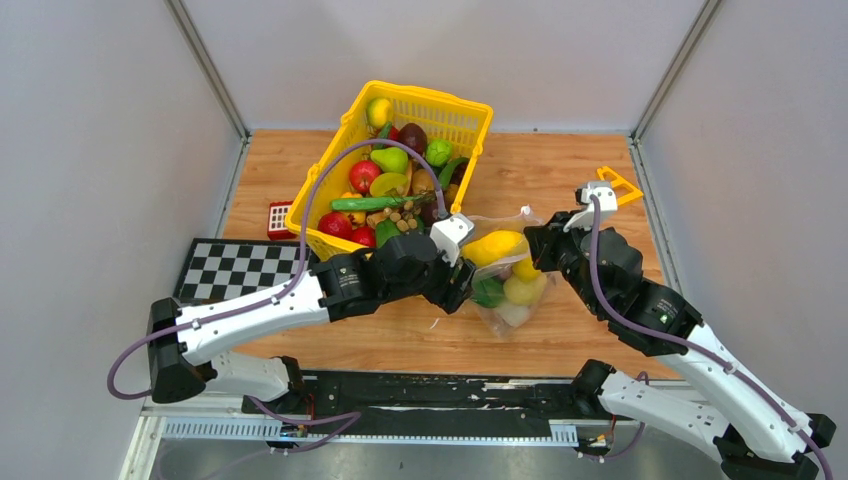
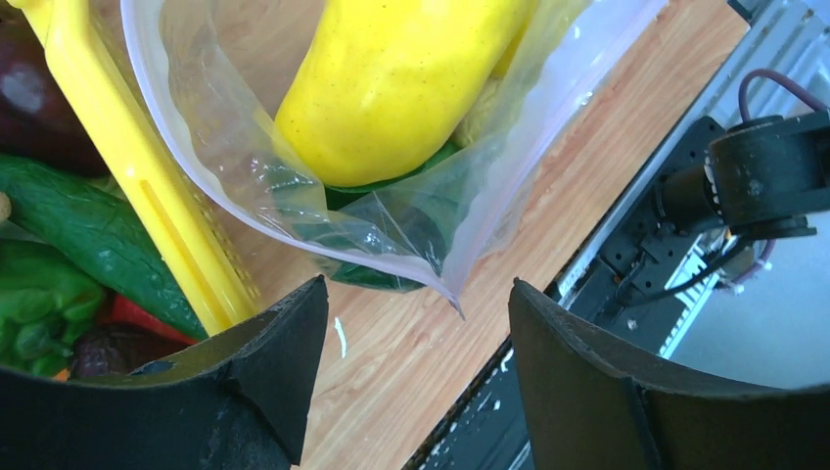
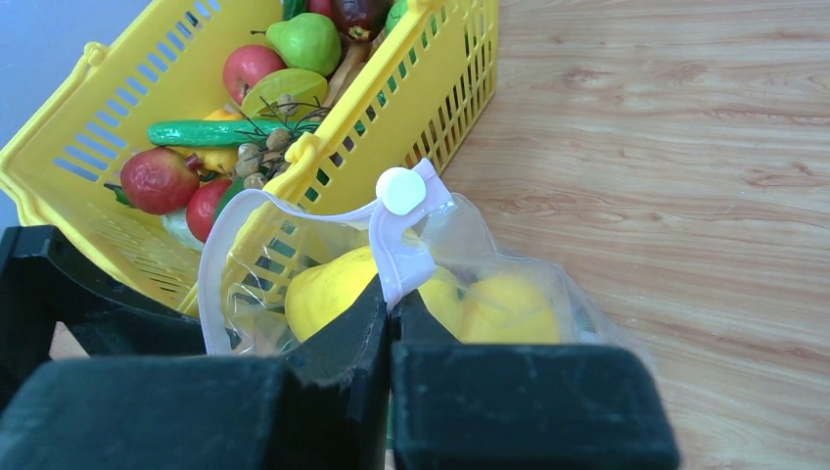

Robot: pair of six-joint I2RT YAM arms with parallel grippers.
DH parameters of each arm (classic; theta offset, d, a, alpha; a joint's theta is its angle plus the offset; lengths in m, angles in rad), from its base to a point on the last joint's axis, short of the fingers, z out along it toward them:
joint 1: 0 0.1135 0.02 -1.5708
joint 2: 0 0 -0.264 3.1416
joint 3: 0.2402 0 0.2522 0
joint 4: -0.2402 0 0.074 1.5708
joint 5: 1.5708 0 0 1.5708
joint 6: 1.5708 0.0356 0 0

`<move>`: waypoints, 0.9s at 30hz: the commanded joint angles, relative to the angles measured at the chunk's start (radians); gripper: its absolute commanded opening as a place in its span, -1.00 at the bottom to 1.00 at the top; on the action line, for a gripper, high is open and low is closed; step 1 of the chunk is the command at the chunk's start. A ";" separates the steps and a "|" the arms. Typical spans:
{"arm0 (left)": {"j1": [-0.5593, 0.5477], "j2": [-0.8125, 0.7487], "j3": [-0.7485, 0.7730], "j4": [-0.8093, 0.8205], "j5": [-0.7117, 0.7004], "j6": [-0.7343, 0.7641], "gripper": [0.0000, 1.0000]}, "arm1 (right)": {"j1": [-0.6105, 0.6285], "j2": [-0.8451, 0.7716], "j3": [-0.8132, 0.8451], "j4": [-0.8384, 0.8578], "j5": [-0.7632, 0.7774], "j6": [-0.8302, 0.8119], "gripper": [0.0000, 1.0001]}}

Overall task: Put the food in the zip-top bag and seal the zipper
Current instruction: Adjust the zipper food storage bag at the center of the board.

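A: Quick pass. Zip-top bag (image 1: 510, 300) (image 2: 391, 230) (image 3: 470, 235), where is it?
B: Held up by the right arm, just beside the near right corner of the yellow basket (image 1: 440, 97) (image 2: 147, 186) (image 3: 450, 88). It sits between the two arms. Can't tell if it touches the basket.

A: Sealed?
B: No. The mouth gapes open, and the zipper (image 3: 396, 257) loops wide around it. The white slider tab (image 3: 401, 189) is at the end nearest the right arm (image 1: 700, 345).

A: Right jaws?
B: Clenched on the zipper just below that tab, pinching the pale strip flat. The wrist view is clear on that.

A: Left jaws?
B: Released, spread wide, gripping nothing. A corner of the bag points into the gap and touches neither side. The left arm (image 1: 260, 310) reaches across the table in front of the basket.

A: Food in the bag?
B: A big yellow fruit (image 1: 497, 246) (image 2: 391, 78) (image 3: 328, 289) near the mouth. There's a smaller yellow one (image 1: 525, 290) (image 3: 509, 308) deeper in and a green piece (image 1: 489, 291) (image 2: 377, 196) underneath. The pale stuff at the bottom is too blurred to name.

A: In the basket?
B: Plenty. A green pear (image 1: 390, 158) (image 3: 308, 41), a red apple (image 1: 364, 175) (image 3: 250, 69), a cucumber (image 1: 370, 203) (image 2: 88, 230) (image 3: 196, 132), and more red, purple and green pieces.

A: Anything else?
B: A checkerboard (image 1: 235, 268) at the near left of the table.
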 commanded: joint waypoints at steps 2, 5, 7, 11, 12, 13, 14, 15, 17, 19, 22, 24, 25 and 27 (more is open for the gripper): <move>-0.005 -0.005 -0.054 0.226 -0.006 -0.020 0.37 | -0.005 -0.023 0.010 0.072 0.016 0.020 -1.00; -0.005 0.018 -0.037 0.216 0.001 -0.003 0.24 | -0.005 -0.024 0.011 0.069 0.014 0.019 -1.00; -0.005 0.011 -0.044 0.223 -0.016 0.006 0.16 | -0.005 -0.025 0.009 0.070 0.013 0.019 -1.00; -0.006 -0.013 -0.054 0.267 -0.043 0.021 -0.06 | -0.005 -0.025 0.007 0.068 0.007 0.017 -1.00; -0.005 -0.011 -0.051 0.267 -0.051 0.027 -0.11 | -0.005 -0.025 0.007 0.068 0.007 0.016 -1.00; -0.005 -0.007 -0.044 0.260 -0.063 0.032 -0.16 | -0.006 -0.026 0.007 0.069 0.008 0.017 -1.00; -0.006 -0.001 -0.037 0.249 -0.071 0.038 -0.23 | -0.005 -0.028 0.008 0.068 0.009 0.016 -1.00; -0.005 0.002 -0.031 0.238 -0.077 0.044 -0.32 | -0.005 -0.029 0.009 0.067 0.009 0.015 -1.00; -0.005 0.011 -0.019 0.229 -0.069 0.062 -0.46 | -0.006 -0.033 0.006 0.067 0.013 0.015 -1.00; -0.005 0.014 -0.004 0.214 -0.046 0.090 -0.63 | -0.006 -0.034 0.004 0.066 0.016 0.013 -1.00; -0.005 0.006 0.033 0.165 -0.034 0.149 -0.96 | -0.007 -0.032 0.006 0.064 0.016 -0.013 -0.97; -0.005 -0.013 0.054 0.129 -0.031 0.191 -1.00 | -0.008 -0.025 0.024 0.041 0.013 -0.044 -0.87; -0.004 -0.028 0.058 0.115 -0.024 0.212 -1.00 | -0.009 -0.025 0.043 0.031 0.013 -0.053 -0.81; -0.002 -0.052 0.073 0.084 0.004 0.272 -1.00 | -0.011 -0.048 0.052 0.050 -0.006 -0.096 -0.62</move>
